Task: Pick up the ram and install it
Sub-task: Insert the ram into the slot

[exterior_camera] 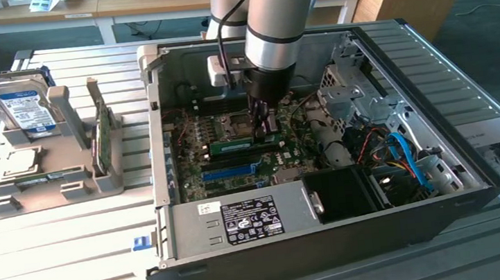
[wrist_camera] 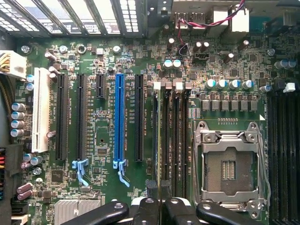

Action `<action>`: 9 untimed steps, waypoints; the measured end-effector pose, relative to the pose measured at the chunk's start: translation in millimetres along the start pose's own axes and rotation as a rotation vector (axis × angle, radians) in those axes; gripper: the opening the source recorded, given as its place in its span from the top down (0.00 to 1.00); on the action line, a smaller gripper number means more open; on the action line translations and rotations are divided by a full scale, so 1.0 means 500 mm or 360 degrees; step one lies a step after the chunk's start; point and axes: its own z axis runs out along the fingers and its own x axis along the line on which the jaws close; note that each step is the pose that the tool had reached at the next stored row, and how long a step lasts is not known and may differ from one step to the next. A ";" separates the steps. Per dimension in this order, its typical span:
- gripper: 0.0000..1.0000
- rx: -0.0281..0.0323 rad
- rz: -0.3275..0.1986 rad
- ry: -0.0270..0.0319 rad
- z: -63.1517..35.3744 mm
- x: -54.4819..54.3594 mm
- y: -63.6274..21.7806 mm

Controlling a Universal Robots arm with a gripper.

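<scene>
Ram point(exterior_camera: 231, 144) clamped in claw point(wrist_camera: 158, 186), low over DIMM slots point(wrist_camera: 174, 140) beside CPU socket point(wrist_camera: 228, 166), inside open PC case point(exterior_camera: 335, 242). Grey holder point(exterior_camera: 73, 186) on counter point(exterior_camera: 57, 251): hard drive point(exterior_camera: 25, 108), CPU chip point(exterior_camera: 18, 162), upright green card point(exterior_camera: 101, 138). PSU label point(exterior_camera: 250, 218) text unreadable.

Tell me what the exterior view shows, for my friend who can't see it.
A grey metal robot arm reaches down into an open black metal computer case, its gripper shut on a long thin green ram stick over the green motherboard. On the exterior view's left, a grey plastic stand holds a silver hard drive upright.
</scene>
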 end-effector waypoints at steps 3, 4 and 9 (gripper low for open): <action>0.88 -0.00003 0.0000 0.00004 0.002 0.000 0.000; 0.88 -0.00002 0.0000 0.00004 0.002 0.000 0.000; 0.88 -0.00001 0.0000 0.00000 0.002 0.001 0.000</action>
